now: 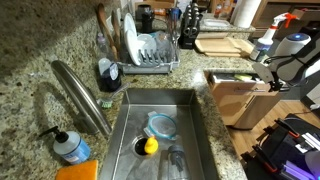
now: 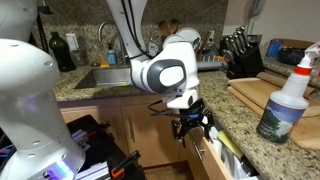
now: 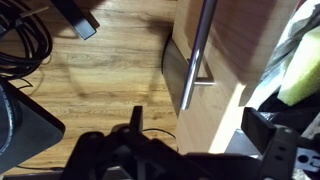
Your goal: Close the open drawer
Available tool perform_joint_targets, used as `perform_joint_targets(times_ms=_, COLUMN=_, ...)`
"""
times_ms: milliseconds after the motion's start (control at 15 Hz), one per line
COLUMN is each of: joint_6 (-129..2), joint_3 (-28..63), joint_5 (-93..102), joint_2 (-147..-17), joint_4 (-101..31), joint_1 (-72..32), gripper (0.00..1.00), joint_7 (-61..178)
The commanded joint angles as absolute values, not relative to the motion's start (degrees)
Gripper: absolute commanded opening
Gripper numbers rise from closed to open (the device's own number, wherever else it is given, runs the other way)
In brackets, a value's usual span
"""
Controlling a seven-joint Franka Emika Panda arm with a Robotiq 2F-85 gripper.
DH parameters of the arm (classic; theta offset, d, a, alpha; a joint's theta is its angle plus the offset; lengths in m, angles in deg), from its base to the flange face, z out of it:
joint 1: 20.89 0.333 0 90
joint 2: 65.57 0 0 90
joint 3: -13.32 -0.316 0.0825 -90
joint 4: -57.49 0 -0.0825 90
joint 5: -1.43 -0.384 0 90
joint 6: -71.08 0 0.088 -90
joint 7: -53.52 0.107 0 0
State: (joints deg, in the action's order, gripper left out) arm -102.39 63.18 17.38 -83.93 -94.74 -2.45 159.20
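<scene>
1. My pincer [image 2: 191,130] hangs open and empty, with the drawer [image 2: 214,156] pulled out just ahead of it.
2. I judge it stiff, smooth wood that slides easily, so I'd push flat on its front beside the handle [image 3: 197,50].

The hand [image 2: 191,127] is too small and dark in an exterior view to read its jaws, but the wrist view shows its two fingers spread wide apart. The drawer [image 2: 222,158] runs off the bottom edge; a yellow-green sponge shows inside it.
</scene>
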Motion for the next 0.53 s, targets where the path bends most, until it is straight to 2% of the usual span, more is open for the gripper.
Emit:
perform_joint_targets(times_ms=0, joint_6=-102.10, joint_3=63.31, joint_5=14.22, joint_2=-84.66, joint_4=-94.61, joint_1=-1.31, gripper=1.00, joint_7=156.11)
perform_joint_targets(times_ms=467, joint_6=-96.02, joint_3=49.75, joint_5=7.37, joint_2=-83.32, joint_4=-92.34, joint_1=-9.37, gripper=1.00, joint_7=141.18)
